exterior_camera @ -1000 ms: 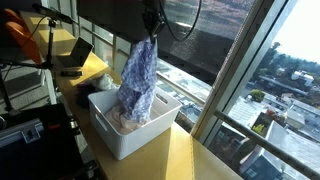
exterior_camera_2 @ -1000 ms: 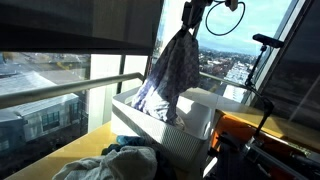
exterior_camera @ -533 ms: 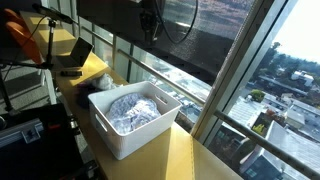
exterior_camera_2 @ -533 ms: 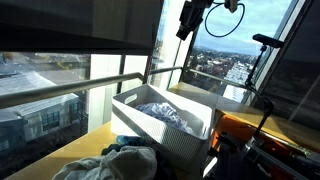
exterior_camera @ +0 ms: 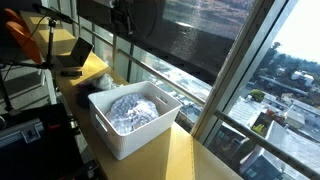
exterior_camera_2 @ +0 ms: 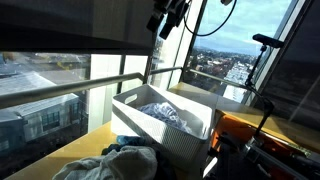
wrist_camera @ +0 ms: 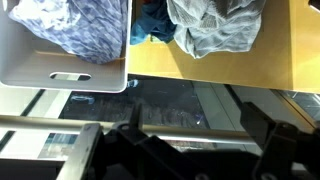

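The blue-and-white patterned cloth lay crumpled inside the white plastic basket. The gripper hung high above it, empty, with jaws apart. I judged any move should pass well above the rim.

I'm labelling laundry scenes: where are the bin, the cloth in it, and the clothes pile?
bin point(exterior_camera: 150, 134): in an exterior view, on its white outer wall.
cloth point(exterior_camera: 133, 108): in an exterior view, on the middle of the patterned heap inside the bin.
clothes pile point(exterior_camera_2: 115, 165): in an exterior view, on its crumpled top.
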You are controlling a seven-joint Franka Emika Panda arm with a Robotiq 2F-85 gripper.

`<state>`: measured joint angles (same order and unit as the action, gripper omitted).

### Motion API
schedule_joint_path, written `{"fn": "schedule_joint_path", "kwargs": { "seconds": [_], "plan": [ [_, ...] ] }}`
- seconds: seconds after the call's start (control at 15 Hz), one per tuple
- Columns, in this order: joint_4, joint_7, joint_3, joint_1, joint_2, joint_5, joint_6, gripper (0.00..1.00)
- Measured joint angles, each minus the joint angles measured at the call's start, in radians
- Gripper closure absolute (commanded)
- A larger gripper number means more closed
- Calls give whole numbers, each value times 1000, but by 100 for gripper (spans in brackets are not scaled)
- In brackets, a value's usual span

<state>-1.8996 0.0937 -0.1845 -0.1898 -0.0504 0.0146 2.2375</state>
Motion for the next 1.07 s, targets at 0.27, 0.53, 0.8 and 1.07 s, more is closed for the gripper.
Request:
{"fn": "schedule_joint_path", "kwargs": {
  "seconds": [0.27, 0.53, 0.8, 1.07],
  "plan": [
    [-38, 22, -31, -61, -144, -65, 99, 0],
    [-36, 34, -28, -67, -290, -97, 119, 0],
    [-27, 33, -31, -83, -379, -88, 119, 0],
    [-4, 15, -33, -87, -446, -62, 114, 0]
  ]
}}
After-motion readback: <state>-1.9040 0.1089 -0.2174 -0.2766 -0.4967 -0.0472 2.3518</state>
